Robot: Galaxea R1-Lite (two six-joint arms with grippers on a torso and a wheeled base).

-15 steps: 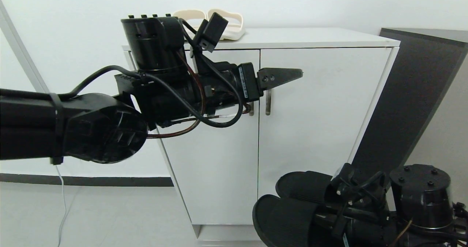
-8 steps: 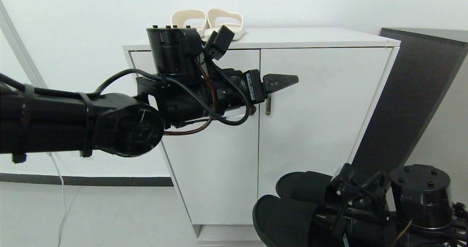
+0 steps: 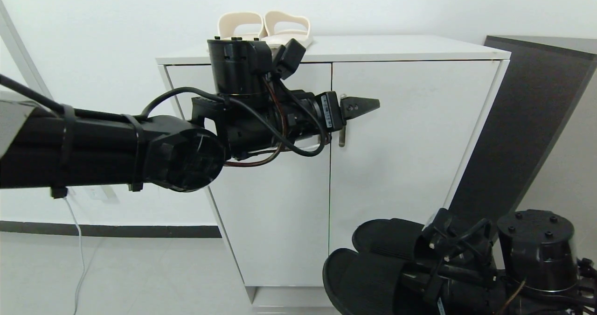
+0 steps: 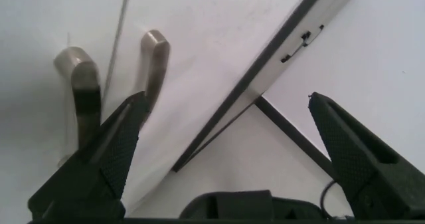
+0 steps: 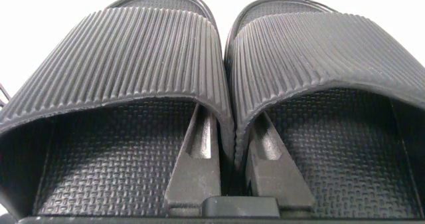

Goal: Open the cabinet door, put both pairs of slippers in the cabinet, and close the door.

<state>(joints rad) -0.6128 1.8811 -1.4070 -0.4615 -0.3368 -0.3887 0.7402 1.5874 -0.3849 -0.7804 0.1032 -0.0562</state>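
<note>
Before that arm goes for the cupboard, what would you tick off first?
1. Left gripper open: ok, its fingers are wide apart.
2. A handle between those fingers: not ok, both handles sit beside one finger.
3. Cabinet doors open: not ok, both are shut.
4. Black slippers held: ok, the right gripper is shut on their two inner sides.
5. Cream slippers out of the door's way: ok, they lie on the cabinet top.
6. Room inside the cabinet: cannot tell with the doors shut.
</note>
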